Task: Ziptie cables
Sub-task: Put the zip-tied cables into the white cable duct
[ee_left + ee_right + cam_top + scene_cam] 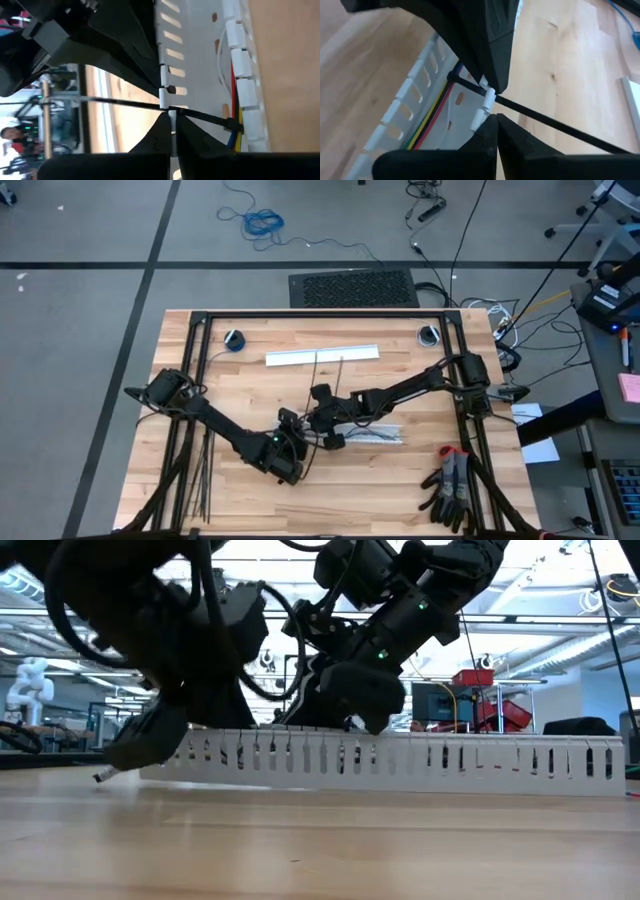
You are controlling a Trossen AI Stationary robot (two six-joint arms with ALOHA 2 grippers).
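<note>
A white slotted channel (378, 433) lies on the table's middle, and coloured cables (233, 95) (437, 112) run along its inside. One black ziptie (125, 103) (545, 120) passes through a wall slot; its end (232, 124) sits at the cables and its tail points toward the far edge. My left gripper (290, 452) (172, 120) and my right gripper (325, 418) (496, 117) are both shut. They meet tip to tip at the same wall tab (484, 106), with the ziptie running between them. My left gripper has a thin white tab of the channel's slotted wall (172, 131) between its two shut fingers, right where the ziptie crosses. The channel stays flat on the table. My right gripper's shut fingertips (492, 125) stand against that tab just beside the ziptie; whether they pinch either one cannot be told.
A second white strip (322, 356) lies toward the far edge. Spare zipties (200, 480) lie along the table's left near side, and dark gloves (450, 485) sit at the near right corner. Two small round fittings (234, 339) (429, 335) sit in the far corners. Bare wood lies between.
</note>
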